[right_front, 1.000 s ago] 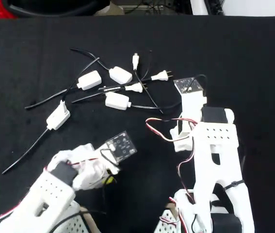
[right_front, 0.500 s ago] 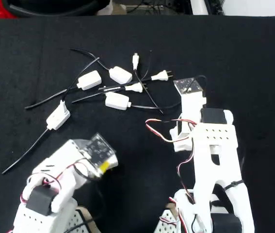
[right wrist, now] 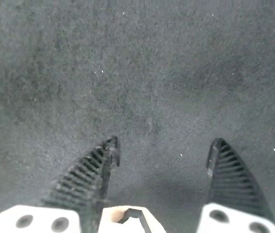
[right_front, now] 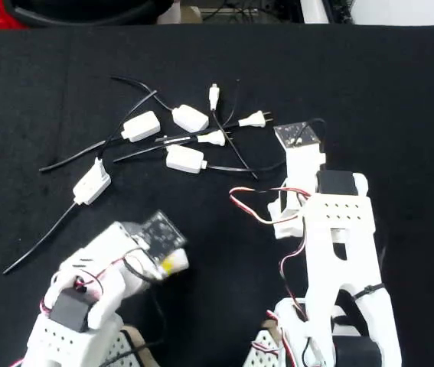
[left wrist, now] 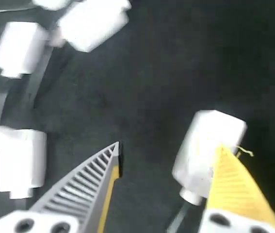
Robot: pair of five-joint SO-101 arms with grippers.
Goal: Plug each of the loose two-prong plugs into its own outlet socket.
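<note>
**A:** Entry one, the two-prong plugs. Count, place, condition?

**B:** Three loose ones counted. The upper plug [right_front: 213, 96], right-hand plug [right_front: 256, 118] and middle plug [right_front: 213, 138] all lie loose in the tangle of black cables [right_front: 236, 157] at mid-table [right_front: 400, 92]. None of these is seated.

**A:** And the sockets?

**B:** Five white blocks, taken for sockets. The left socket [right_front: 141, 126], top socket [right_front: 190, 118] and lower socket [right_front: 185, 159] lie among the plugs. The outlying socket [right_front: 93, 183] lies apart, toward the left arm. By my judgement one pairing has been made, at the outlying socket, so the three loose plugs are left to do.

**A:** The claws?

**B:** The left gripper [left wrist: 169, 148] has its jaws spread and holds nothing. The fifth white block [left wrist: 210, 145] sits just beside its yellow-striped finger [left wrist: 227, 179]. The right gripper [right wrist: 164, 145] has its jaws spread over bare black cloth and is also empty. From above it lies near the right-hand plug.

**A:** Anything not verifiable?

**B:** Several things:
- The prongs and socket slots are too small to check.
- Where the cables cross, I cannot tell which lead belongs to which piece.
- I cannot tell whether the white block touches the yellow finger.
</note>
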